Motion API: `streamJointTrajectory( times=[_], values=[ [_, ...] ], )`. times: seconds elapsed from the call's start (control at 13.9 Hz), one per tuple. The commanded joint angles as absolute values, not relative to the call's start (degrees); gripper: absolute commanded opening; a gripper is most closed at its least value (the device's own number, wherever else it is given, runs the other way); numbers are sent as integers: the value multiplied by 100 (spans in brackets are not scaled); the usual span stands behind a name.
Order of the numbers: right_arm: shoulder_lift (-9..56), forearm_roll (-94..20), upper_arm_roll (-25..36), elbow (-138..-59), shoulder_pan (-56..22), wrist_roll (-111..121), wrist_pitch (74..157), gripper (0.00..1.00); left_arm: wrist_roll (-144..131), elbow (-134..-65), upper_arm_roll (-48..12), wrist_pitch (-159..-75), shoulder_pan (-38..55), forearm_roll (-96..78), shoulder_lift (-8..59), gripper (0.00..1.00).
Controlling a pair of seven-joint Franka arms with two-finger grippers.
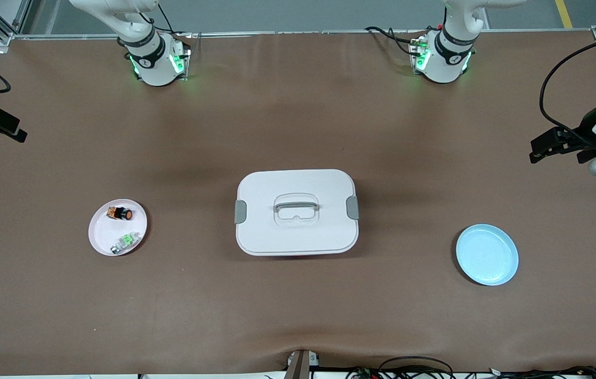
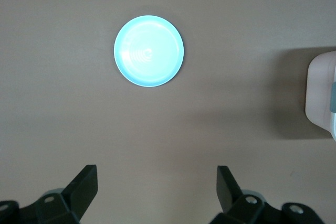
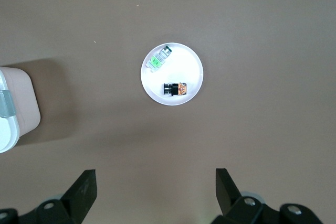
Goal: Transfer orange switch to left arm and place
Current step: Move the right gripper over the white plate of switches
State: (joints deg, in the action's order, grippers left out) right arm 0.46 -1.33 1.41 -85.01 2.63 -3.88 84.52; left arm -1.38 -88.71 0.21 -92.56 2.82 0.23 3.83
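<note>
The orange switch lies on its side in a small white plate near the right arm's end of the desk, so the right arm is by far the nearer one. Its long axis runs roughly along the desk's length, with the orange cap pointing toward the box and the orange-and-black back end toward the desk's end. In the plate it sits on the side farther from the front camera; a small green-and-silver part lies in the same plate, nearer that camera and apart from it.

The right gripper hangs high over bare desk beside the plate, jaws spread wide and holding nothing; the switch is ahead of the jaws in its wrist view, not between them. The left gripper hangs over the left arm's end of the desk, jaws likewise spread and empty, looking down on an empty blue plate.

The box stands mid-desk, squarely between the two plates, so any hand-over will likely have to pass above or around it.

The switch is tiny: black body, round orange cap.
</note>
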Motion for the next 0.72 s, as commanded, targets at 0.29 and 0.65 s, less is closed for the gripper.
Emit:
streamJointTrajectory(
  times=[0.29,0.65],
  values=[
    [9,-167,105,-8499,343,-325,8543,100,-132,-8745,35,-9141,290,9,422,100],
    [325,-123,105,-8307,378,-334,8622,100,-132,-8736,35,-9141,308,26,422,100]
  ],
)
